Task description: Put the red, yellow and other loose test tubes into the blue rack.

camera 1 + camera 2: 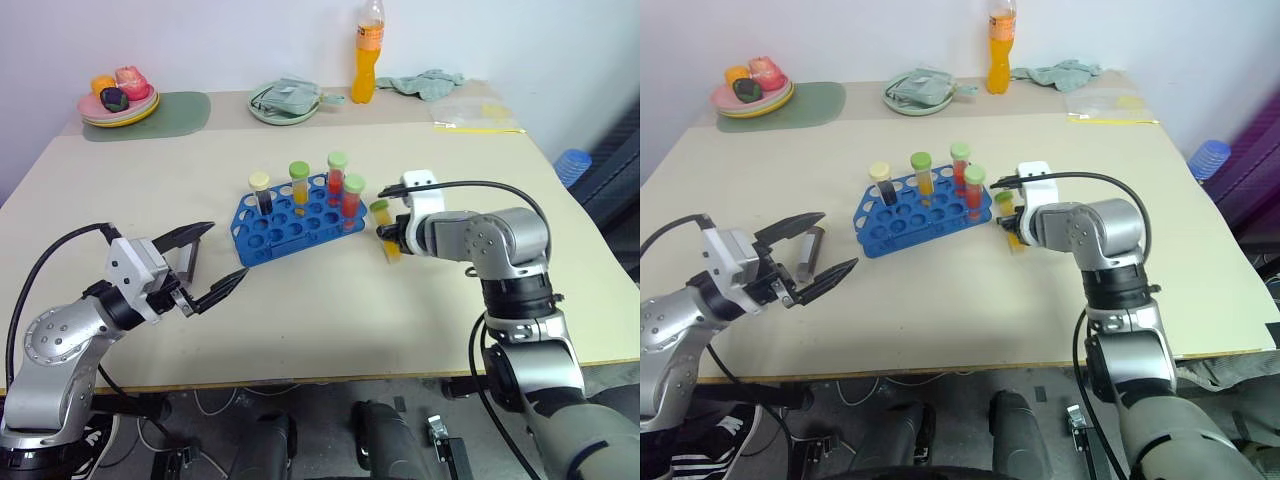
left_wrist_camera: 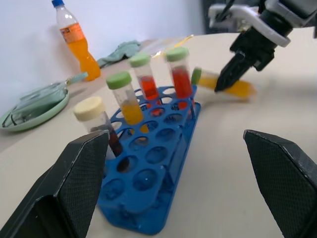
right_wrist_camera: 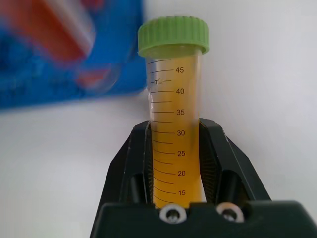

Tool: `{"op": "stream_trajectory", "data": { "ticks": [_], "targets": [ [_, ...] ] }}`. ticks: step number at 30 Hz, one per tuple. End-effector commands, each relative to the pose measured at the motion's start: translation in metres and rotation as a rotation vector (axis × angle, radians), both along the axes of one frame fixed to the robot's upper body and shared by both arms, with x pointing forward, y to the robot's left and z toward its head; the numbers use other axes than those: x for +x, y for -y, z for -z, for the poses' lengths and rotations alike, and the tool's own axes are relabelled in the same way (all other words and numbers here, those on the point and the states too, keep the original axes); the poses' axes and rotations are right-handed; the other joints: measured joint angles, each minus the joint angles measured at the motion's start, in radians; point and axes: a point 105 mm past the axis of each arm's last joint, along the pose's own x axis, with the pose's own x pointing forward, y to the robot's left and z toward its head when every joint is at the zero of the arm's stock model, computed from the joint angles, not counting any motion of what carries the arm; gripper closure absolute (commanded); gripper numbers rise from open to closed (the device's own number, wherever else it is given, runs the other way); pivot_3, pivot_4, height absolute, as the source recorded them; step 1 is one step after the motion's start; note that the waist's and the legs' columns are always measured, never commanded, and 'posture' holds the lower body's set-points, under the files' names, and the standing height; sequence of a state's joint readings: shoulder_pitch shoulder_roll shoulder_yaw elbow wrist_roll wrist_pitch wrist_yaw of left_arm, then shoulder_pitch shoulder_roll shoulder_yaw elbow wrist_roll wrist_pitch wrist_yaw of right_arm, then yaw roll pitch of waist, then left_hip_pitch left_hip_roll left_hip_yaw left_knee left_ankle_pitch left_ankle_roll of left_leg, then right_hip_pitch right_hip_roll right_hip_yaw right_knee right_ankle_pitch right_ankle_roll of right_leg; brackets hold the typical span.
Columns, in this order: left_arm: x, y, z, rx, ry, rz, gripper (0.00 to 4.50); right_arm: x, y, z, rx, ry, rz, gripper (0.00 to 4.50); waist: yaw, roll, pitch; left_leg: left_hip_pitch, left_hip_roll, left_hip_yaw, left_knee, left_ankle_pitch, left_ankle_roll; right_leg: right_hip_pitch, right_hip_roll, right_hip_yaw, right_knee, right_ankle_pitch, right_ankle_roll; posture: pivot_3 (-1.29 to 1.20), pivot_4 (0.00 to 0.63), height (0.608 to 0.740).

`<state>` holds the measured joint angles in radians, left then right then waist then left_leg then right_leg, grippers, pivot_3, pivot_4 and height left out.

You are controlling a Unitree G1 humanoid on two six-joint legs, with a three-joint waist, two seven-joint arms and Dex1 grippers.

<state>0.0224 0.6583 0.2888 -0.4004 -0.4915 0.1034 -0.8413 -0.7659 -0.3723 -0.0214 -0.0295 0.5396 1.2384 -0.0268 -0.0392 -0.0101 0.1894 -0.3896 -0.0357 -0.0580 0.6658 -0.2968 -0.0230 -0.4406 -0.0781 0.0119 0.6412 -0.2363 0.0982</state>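
— Blue rack [image 1: 297, 218]: sitting near the middle of the table [image 1: 330, 310], angled a little, long side running left to right. Holding four capped tubes upright: a dark tube with a pale yellow cap [image 1: 261, 193] at the left end, a yellow tube with a green cap [image 1: 299, 184] next to it, then two red tubes with green caps [image 1: 337, 175] [image 1: 352, 196] toward the right end. Leaving most of the front holes unfilled.

— And just beside the right end of it?

— Right gripper [image 1: 391, 234], closed on a yellow tube with a green cap [image 3: 173, 114], pinching it around the lower body. Cap pointing away from the wrist, toward the rack. Hard telling whether touching the table or lifted slightly off it. Showing printed volume marks up the side in the right wrist view, and filled with yellow liquid most of the way up.

— Left side?

— Left gripper [image 1: 203, 265], hovering above the table in front of the rack's left end, well short of it. Fingers [image 2: 79, 173] spread wide, gripping nothing, pointing roughly level toward the rack.

— Farther out?

— Along the far edge: an orange drink bottle [image 1: 366, 52] standing upright, a pale green plate [image 1: 283, 102] just left of it carrying something folded, a crumpled green cloth [image 1: 428, 83] to its right. At the far left corner, a stack of plates with toy food [image 1: 118, 98] resting on a green mat [image 1: 165, 113]. A clear plastic bag with a yellow strip [image 1: 475, 118] lying near the far right edge.
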Motion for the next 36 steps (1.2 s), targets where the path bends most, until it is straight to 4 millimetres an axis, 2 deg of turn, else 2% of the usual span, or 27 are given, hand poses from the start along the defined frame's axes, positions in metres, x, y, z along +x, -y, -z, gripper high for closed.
{"op": "stream_trajectory", "data": {
  "ticks": [1,3,4,6,8,10,13,19,22,27,30,33,36],
  "targets": [
    [0.0,0.002,-0.012,0.0,0.037,0.017,0.0,-0.001,0.016,-0.014,0.121,0.132,0.158,3.72,-0.004,0.0,0.0,0.0,0.0,0.0,0.0,0.0,0.0,0.0,0.0,0.0,0.0,0.0,0.0,0.0,0.15,0.74],
    [0.003,0.003,-0.015,0.007,0.04,0.031,0.0,-0.007,0.014,-0.01,0.151,0.14,0.189,3.72,-0.003,0.0,0.0,0.001,0.001,0.0,0.0,0.0,0.0,0.0,0.001,0.0,0.001,0.0,0.0,0.0,0.15,0.74],
    [0.005,0.004,-0.016,0.006,0.042,0.039,0.0,-0.006,0.007,-0.017,0.236,0.181,0.191,3.72,-0.005,0.0,0.0,0.001,0.001,0.0,0.0,0.0,0.0,0.0,0.001,0.0,0.002,0.0,0.0,0.0,0.15,0.74],
    [0.008,0.005,-0.019,0.003,0.047,0.053,0.0,-0.004,-0.007,-0.04,0.335,0.303,0.155,3.72,-0.007,0.001,0.0,0.001,0.001,0.0,0.0,0.0,0.0,-0.001,0.001,0.001,0.004,0.0,0.0,0.0,0.15,0.74],
    [0.012,0.007,-0.021,-0.003,0.054,0.062,0.0,-0.01,-0.024,-0.076,0.4,0.514,0.026,3.72,-0.005,0.001,0.001,0.001,0.0,0.001,0.0,0.0,-0.001,-0.002,0.001,0.002,0.005,0.0,0.0,0.0,0.15,0.74],
    [0.016,0.007,-0.02,-0.003,0.052,0.068,0.0,-0.024,-0.04,-0.099,0.384,0.703,-0.118,3.72,-0.005,0.001,0.0,0.001,0.0,0.001,0.0,0.0,-0.001,-0.002,0.001,0.001,0.004,0.0,0.0,0.0,0.15,0.74],
    [0.017,0.008,-0.02,0.003,0.047,0.082,0.0,-0.041,-0.062,-0.108,0.283,0.885,-0.248,3.72,-0.005,0.0,0.0,0.001,0.0,0.001,0.0,0.0,-0.001,-0.002,0.001,0.001,0.004,0.0,0.0,0.0,0.15,0.74],
    [0.021,0.004,-0.023,0.02,0.045,0.094,0.0,-0.064,-0.108,-0.09,0.227,1.027,-0.427,3.72,-0.006,0.0,0.0,0.001,0.0,0.0,0.0,0.001,-0.002,-0.002,0.001,0.001,0.004,0.0,0.0,0.0,0.15,0.74],
    [0.022,0.003,-0.022,0.027,0.041,0.097,0.0,-0.062,-0.127,-0.084,0.249,1.056,-0.462,3.72,-0.007,0.0,0.0,0.003,0.0,0.0,0.0,0.001,-0.002,-0.001,0.001,0.001,0.005,0.0,0.0,0.0,0.15,0.74],
    [0.023,0.001,-0.025,0.037,0.041,0.099,0.0,-0.049,-0.155,-0.079,0.285,1.06,-0.488,3.72,-0.006,0.0,0.0,0.003,0.0,0.0,0.0,0.002,-0.003,-0.001,0.001,0.001,0.005,0.0,0.0,0.0,0.15,0.74],
    [0.02,0.002,-0.023,0.038,0.033,0.101,0.0,-0.038,-0.168,-0.069,0.301,1.032,-0.485,3.72,-0.006,0.0,0.0,0.003,0.0,0.0,0.0,0.002,-0.004,-0.001,0.001,0.001,0.005,0.0,0.0,0.0,0.15,0.74],
    [0.018,0.003,-0.021,0.041,0.023,0.101,0.0,-0.03,-0.174,-0.053,0.289,1.002,-0.473,3.72,-0.006,0.0,0.0,0.003,0.0,-0.001,0.0,0.002,-0.004,-0.001,0.001,0.001,0.005,0.0,0.0,0.0,0.15,0.74],
    [0.015,0.002,-0.019,0.045,0.017,0.097,0.0,-0.022,-0.171,-0.039,0.271,0.979,-0.444,3.72,-0.005,0.0,0.0,0.003,0.0,-0.001,0.0,0.002,-0.004,-0.001,0.0,0.002,0.005,0.0,0.0,0.0,0.15,0.74]
  ]
}}
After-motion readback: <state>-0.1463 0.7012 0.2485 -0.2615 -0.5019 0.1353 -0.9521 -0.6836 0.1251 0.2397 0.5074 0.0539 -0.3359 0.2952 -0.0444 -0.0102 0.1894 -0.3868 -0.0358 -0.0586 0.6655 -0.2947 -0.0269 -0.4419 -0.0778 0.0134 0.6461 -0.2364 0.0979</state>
